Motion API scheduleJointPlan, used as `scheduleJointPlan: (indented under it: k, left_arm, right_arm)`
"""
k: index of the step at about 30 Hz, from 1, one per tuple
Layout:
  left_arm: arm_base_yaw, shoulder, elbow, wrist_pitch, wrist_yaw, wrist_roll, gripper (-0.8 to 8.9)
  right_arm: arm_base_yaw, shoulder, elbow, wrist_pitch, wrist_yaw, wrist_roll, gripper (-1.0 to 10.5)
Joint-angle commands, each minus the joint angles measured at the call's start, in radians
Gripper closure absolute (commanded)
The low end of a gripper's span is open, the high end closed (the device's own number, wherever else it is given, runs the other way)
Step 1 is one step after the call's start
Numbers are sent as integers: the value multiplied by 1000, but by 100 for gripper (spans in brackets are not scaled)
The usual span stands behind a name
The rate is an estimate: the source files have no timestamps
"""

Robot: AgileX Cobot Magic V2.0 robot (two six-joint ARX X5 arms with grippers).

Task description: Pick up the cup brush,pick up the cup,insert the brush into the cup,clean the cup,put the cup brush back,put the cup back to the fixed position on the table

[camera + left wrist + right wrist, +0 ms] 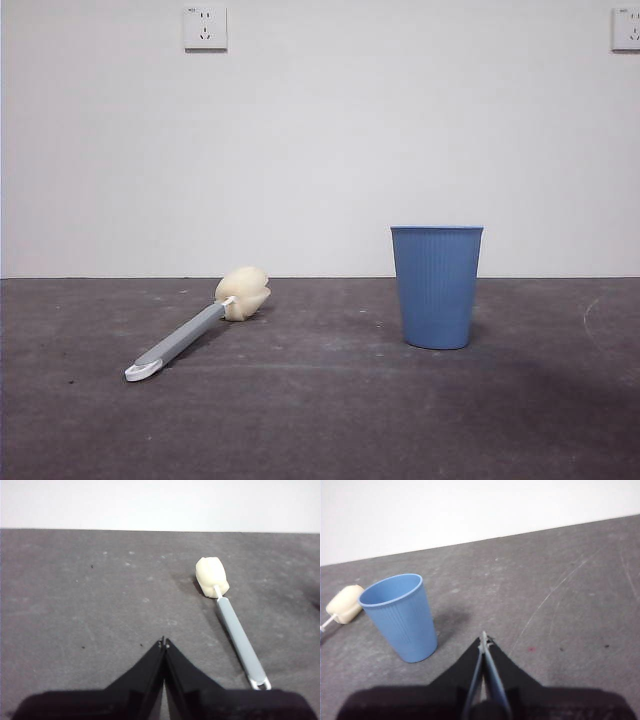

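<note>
Cup brush lies flat, apart from upright cup; no readable lettering.

you have one cup brush, made up of one grey handle, one cream-yellow sponge head and one white looped end. you have one cup, blue and ribbed, standing upright. you have one table, dark grey and scuffed, under both items. you have two wall sockets: one upper socket fully in the front view, and a second socket cut off by that view's edge. you have two grippers: one left gripper and one right gripper, two black jaws on each, four jaws in all, each pair pressed together at the tips.
</note>
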Motion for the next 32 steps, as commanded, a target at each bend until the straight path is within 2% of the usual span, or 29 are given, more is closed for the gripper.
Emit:
scheduleJointPlan:
  k: [1,6,12,15,18,23,29,32]
  left_arm:
    - [2,-2,32,2,3,-111,820]
    - [2,15,141,-13,2,-149,820]
    - [2,113,319,-130,10,-148,820]
    - [2,184,420,-219,40,-138,820]
    - [2,265,521,-314,97,-119,820]
    - [1,381,653,-477,214,-69,820]
    - [1,489,788,-682,323,11,821]
    - [0,520,837,-758,352,50,821]
  right_arm:
    - [1,10,24,5,-1,80,956]
    - [1,76,103,1,-5,80,957]
    - [2,231,255,-43,-105,79,958]
    - [2,326,372,-127,-189,69,958]
    - [2,430,517,-262,-265,3,958]
    - [2,587,743,-524,-344,-120,958]
    - [3,725,930,-785,-401,-253,957]
    - [4,762,968,-869,-420,-282,958]
